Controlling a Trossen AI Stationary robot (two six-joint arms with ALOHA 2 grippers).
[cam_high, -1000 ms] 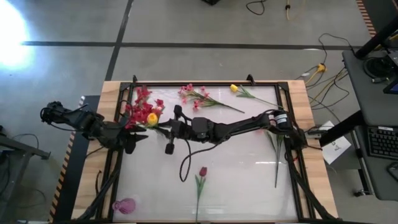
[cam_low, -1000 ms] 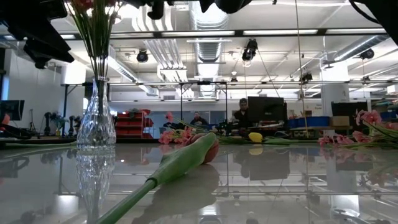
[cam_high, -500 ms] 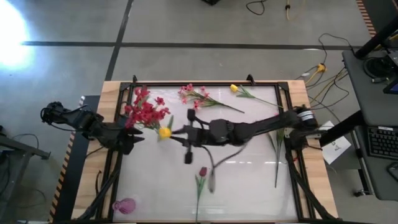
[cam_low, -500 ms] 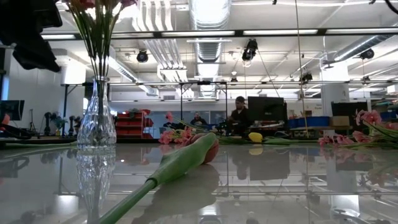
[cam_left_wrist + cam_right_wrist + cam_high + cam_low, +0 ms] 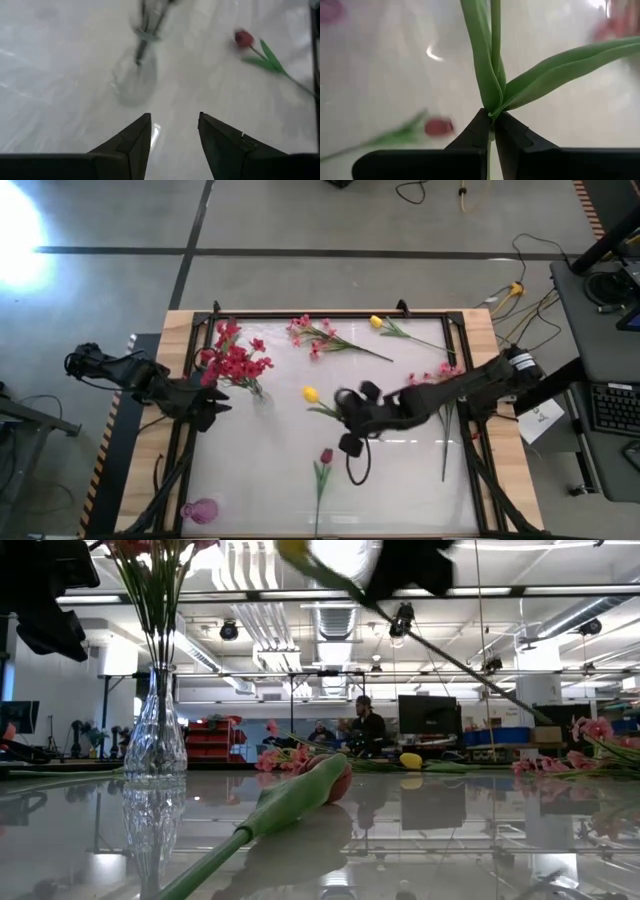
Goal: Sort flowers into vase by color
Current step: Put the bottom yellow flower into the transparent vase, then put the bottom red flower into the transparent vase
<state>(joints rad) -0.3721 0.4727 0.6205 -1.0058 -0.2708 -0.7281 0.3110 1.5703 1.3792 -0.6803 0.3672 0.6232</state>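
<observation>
**Robot body: dark arms, wedge fingers**

Both arms matte black, built from chunky jointed segments. Left arm (image 5: 150, 385): black cable looped at its outer end. Right arm (image 5: 440, 392): pale silver band near its base joint, loose black cable hanging under the wrist. Left fingers (image 5: 132, 145): broad, angular black wedges with flat inner faces. Right fingers (image 5: 477, 132): same black, tapered to narrow tips.

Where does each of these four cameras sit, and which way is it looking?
High view: overhead, straight down on the table and both arms.
Low view: at tabletop level, facing the room; clear vase nearby.
Left wrist view: past the left gripper, open, toward the vase.
Right wrist view: the right gripper pinching a yellow tulip stem.
High and low views share the dark red bud.
</observation>
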